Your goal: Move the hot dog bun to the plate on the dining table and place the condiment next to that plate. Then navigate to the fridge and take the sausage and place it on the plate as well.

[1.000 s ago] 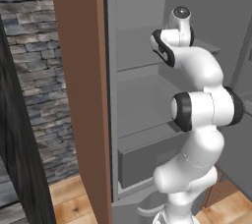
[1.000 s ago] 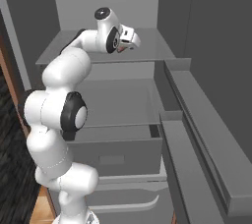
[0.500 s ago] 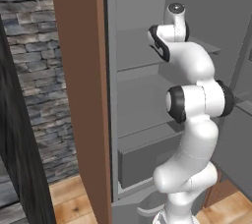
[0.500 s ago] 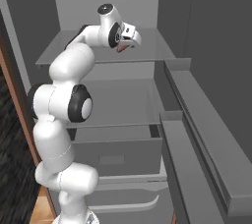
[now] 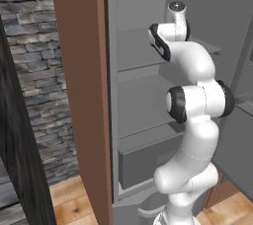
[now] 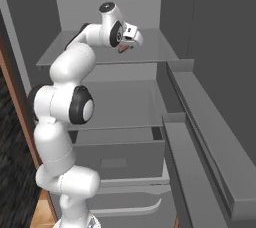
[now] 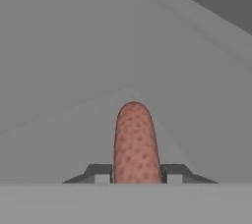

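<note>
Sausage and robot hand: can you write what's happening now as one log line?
place: fridge, top shelf | hand: shut on sausage | sausage: sticks out forward between fingers | plate step: not yet done

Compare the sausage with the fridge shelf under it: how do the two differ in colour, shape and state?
The sausage is reddish-brown and speckled; the fridge shelf is plain pale grey. The sausage is a small rounded cylinder; the shelf is a broad flat slab. The sausage sits between the shut fingers of the gripper; the shelf is fixed in the fridge. Both are inside the open fridge.
</note>
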You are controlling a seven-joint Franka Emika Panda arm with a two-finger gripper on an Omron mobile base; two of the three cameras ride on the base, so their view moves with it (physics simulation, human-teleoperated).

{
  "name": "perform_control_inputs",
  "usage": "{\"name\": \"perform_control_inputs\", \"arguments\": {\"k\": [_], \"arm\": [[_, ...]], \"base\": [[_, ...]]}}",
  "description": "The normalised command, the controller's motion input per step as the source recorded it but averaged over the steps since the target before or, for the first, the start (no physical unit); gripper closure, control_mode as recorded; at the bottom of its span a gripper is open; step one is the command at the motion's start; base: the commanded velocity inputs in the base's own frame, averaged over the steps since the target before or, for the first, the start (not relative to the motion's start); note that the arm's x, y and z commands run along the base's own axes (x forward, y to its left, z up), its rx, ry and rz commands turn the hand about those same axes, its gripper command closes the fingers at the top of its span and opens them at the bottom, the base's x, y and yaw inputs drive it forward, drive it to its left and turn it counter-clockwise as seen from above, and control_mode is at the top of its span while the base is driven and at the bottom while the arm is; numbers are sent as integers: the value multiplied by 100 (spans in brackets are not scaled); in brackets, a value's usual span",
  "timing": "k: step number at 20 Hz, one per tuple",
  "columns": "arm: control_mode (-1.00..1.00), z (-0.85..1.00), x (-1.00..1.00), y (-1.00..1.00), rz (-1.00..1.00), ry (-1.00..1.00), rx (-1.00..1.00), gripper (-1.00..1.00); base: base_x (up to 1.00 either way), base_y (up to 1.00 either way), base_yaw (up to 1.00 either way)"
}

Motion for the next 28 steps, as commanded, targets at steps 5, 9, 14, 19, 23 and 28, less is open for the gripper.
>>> {"name": "perform_control_inputs", "arguments": {"k": [5, 9, 14, 19, 23, 28], "arm": [[-100, 2, -85, -10, 0, -25, 2, 100], [-100, 39, -98, -6, -6, -17, 11, 100], [-100, 56, -100, 2, -2, -18, 5, 100], [-100, 58, -100, 10, -2, -6, 3, 100], [-100, 23, -100, 21, -1, -2, 6, 100], [-100, 23, -100, 12, -3, 0, 8, 100]], "base": [[0, 0, 0], [0, 0, 0], [0, 0, 0], [0, 0, 0], [0, 0, 0], [0, 0, 0]]}}
